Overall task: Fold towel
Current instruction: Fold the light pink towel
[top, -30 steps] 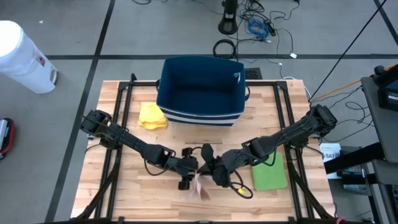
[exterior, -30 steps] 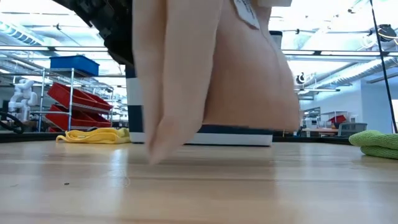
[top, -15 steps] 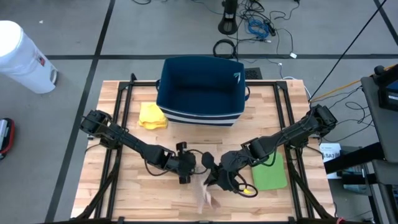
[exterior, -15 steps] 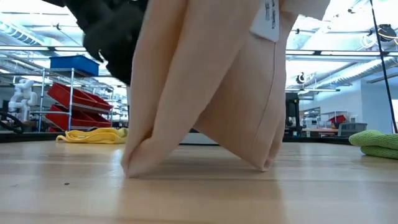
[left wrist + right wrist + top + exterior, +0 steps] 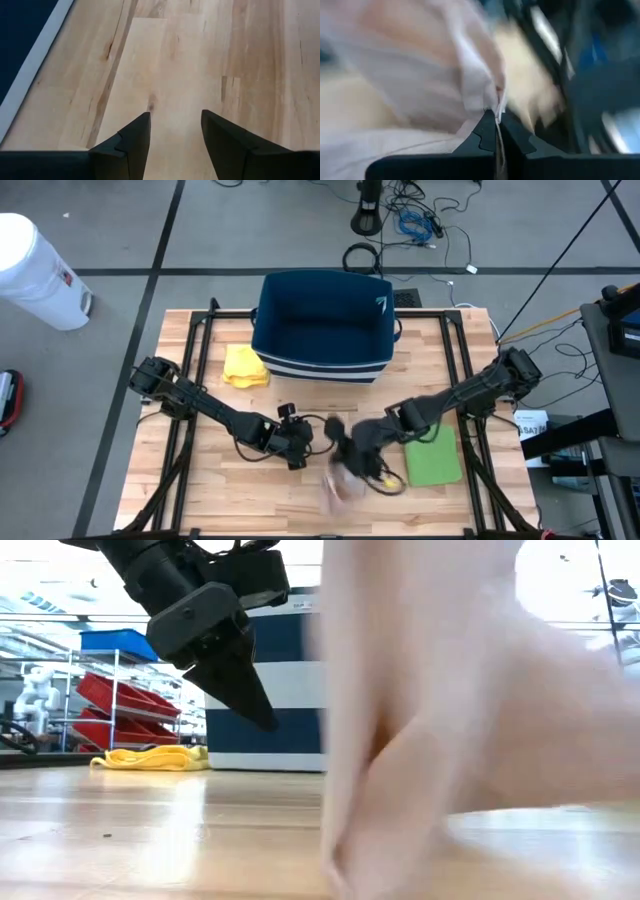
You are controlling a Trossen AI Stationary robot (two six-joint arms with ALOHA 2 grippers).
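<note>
The pale pink towel (image 5: 345, 482) hangs blurred near the table's middle, toward the near edge; in the low view it fills the right half (image 5: 450, 720). My right gripper (image 5: 352, 458) is above it and shut on it (image 5: 496, 116). My left gripper (image 5: 297, 448) is just left of the towel, clear of it. It is open over bare wood (image 5: 175, 117) and raised off the table (image 5: 262, 718). My right gripper pinches an edge of the towel (image 5: 498, 102) between its two shut fingers. One layer or several, I cannot tell. The towel hangs slack below the gripper, and its lower end (image 5: 340, 875) is off the table.
A navy bin (image 5: 322, 325) stands at the far middle. A yellow cloth (image 5: 245, 366) lies left of it. A folded green cloth (image 5: 432, 462) lies right of the right gripper. Bare wood lies at the near left.
The left gripper has come away from the towel and drawn back toward the table's far side. The right gripper has carried the towel toward the near-right. The towel, first bunched between both grippers, now hangs from the right gripper alone and swings, its lower end above the wood.
</note>
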